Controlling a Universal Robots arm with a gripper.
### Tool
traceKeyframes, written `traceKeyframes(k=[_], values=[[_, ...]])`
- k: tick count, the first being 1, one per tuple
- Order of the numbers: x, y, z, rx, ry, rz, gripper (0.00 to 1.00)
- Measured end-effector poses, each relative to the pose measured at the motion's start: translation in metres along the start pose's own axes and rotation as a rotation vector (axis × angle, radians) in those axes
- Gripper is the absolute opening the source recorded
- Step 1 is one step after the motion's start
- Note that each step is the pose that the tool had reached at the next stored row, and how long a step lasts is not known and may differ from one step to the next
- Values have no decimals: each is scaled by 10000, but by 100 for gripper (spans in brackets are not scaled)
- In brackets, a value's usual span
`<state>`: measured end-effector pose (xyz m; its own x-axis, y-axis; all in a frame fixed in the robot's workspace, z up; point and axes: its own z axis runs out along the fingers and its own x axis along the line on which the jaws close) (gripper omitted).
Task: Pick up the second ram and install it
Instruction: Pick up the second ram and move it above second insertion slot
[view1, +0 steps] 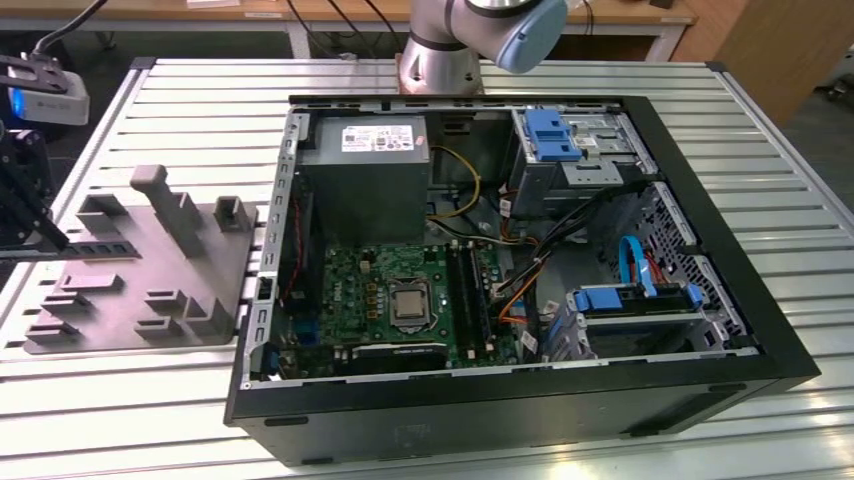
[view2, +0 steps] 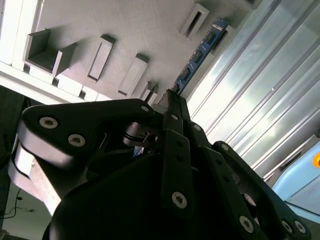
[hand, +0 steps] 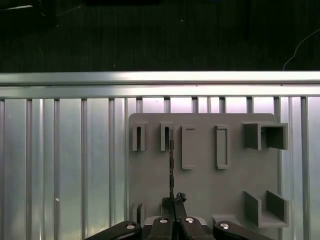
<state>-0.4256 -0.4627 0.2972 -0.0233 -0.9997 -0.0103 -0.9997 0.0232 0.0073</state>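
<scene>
The second ram (view2: 201, 49) is a narrow blue-green stick with black chips, and my gripper (view2: 170, 97) is shut on its near end. In the first wrist view the ram (hand: 171, 160) appears edge-on, reaching out from my gripper (hand: 173, 201) over the grey fixture plate (hand: 230, 190) toward a slot holder (hand: 165, 137). In the exterior view my gripper (view1: 54, 250) is at the far left edge, and the ram (view1: 102, 250) lies level over the fixture plate (view1: 134, 300). I cannot tell whether the ram touches the plate.
An open computer case (view1: 507, 400) lies on the slatted metal table (view1: 747, 120), right of the plate. Inside are the motherboard (view1: 354, 290) with dark memory slots (view1: 467, 285), a grey power supply (view1: 360, 180), cables and blue drive brackets (view1: 550, 135). Upright holders (view1: 160, 195) stand on the plate.
</scene>
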Motion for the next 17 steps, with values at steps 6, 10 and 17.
traceKeyframes(k=[6, 10, 17], values=[[-2, 0, -136, 4, -3, -1, 11], [-4, 1, -250, 5, -4, -1, 11], [-7, 3, -432, 4, -3, 0, 11]])
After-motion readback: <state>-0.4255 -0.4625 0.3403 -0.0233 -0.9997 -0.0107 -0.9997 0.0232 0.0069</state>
